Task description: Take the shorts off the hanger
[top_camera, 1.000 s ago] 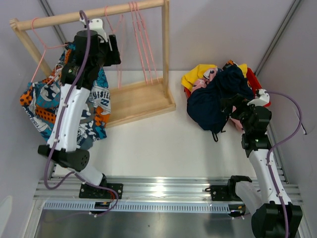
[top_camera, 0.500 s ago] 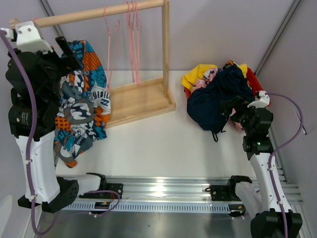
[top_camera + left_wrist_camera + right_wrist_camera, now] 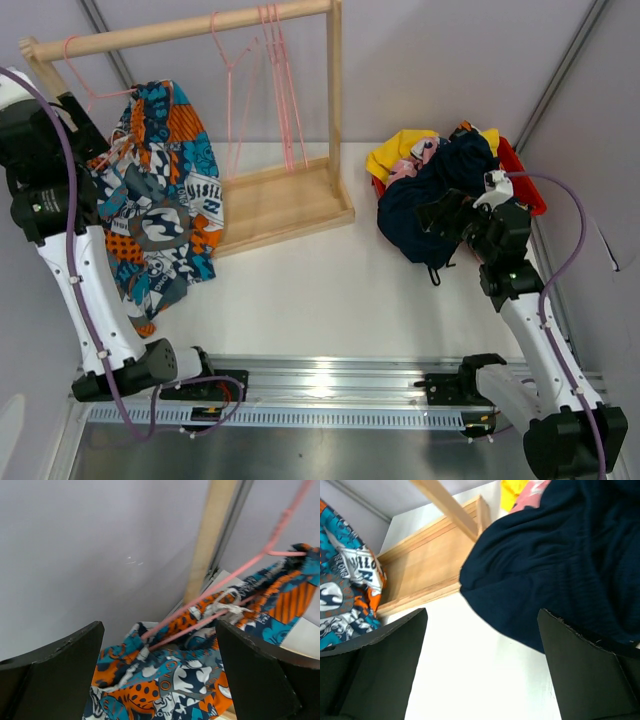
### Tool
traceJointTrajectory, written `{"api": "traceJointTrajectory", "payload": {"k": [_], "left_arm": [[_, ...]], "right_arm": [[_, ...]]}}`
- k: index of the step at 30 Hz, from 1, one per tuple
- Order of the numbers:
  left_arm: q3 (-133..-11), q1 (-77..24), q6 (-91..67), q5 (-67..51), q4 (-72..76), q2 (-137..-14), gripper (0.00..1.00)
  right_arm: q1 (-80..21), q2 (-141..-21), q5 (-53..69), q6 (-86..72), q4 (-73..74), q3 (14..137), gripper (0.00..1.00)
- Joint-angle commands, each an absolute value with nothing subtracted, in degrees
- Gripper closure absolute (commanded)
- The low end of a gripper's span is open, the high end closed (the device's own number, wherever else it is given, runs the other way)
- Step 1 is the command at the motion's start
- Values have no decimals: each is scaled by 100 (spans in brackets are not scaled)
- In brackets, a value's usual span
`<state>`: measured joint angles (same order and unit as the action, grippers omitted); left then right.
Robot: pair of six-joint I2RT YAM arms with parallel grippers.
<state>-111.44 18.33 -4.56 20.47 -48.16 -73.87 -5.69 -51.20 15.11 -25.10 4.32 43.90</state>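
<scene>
Blue-orange-white patterned shorts [image 3: 160, 205] hang from a pink hanger [image 3: 88, 95] hooked on the wooden rail's left end. My left gripper [image 3: 82, 122] stands open just left of them, touching nothing. In the left wrist view the shorts [image 3: 185, 680] and hanger wires [image 3: 220, 580] lie between and beyond the open gripper [image 3: 157, 630]. A pile of navy [image 3: 425, 215], yellow [image 3: 392, 153] and pink shorts lies at the right. My right gripper [image 3: 440, 215] hovers open at the pile's near edge; its wrist view shows the gripper [image 3: 481, 615] over bare table beside the navy shorts [image 3: 555, 565].
The wooden rack [image 3: 285, 205] stands at the back left, with empty pink hangers [image 3: 282, 80] on its rail [image 3: 190, 28]. A red tray [image 3: 522, 170] sits under the pile. Grey walls close in on the left and right.
My left arm has swung from in front of the rail out to the far left and its gripper has opened. The patterned shorts now hang uncovered. The right gripper shifted slightly left along the pile.
</scene>
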Motion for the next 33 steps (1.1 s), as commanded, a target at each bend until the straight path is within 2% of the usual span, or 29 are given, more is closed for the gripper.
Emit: {"api": "traceJointTrajectory", "payload": {"k": [1, 5, 13, 16, 19, 20, 29, 33], "left_arm": [[-11135, 2372, -738, 1372, -4570, -7444, 1], [-11303, 2741, -931, 548, -4693, -7848, 2], [-11232, 2760, -1142, -342, -4614, -8085, 9], [-11171, 2751, -1195, -746, -4615, -8147, 17], [-10952, 2716, -1274, -992, -4544, -8060, 28], [-10873, 2638, -1283, -1019, -4509, -7973, 35], [-10731, 1916, -1073, -765, -4623, -7805, 61], [-10670, 1706, -1028, -616, -4614, -7848, 82]], "right_arm": [[-852, -5194, 1399, -2584, 421, 4772, 0], [-1361, -5203, 985, -2470, 633, 4904, 1], [-1503, -4966, 659, -2575, 624, 4588, 1], [-1494, -4922, 607, -2549, 650, 4526, 1], [-1503, -4913, 598, -2522, 624, 4448, 1], [-1494, -4913, 589, -2522, 572, 4412, 0], [-1494, -4896, 589, -2593, 290, 4070, 1], [-1503, -4887, 563, -2584, 246, 3982, 0]]}}
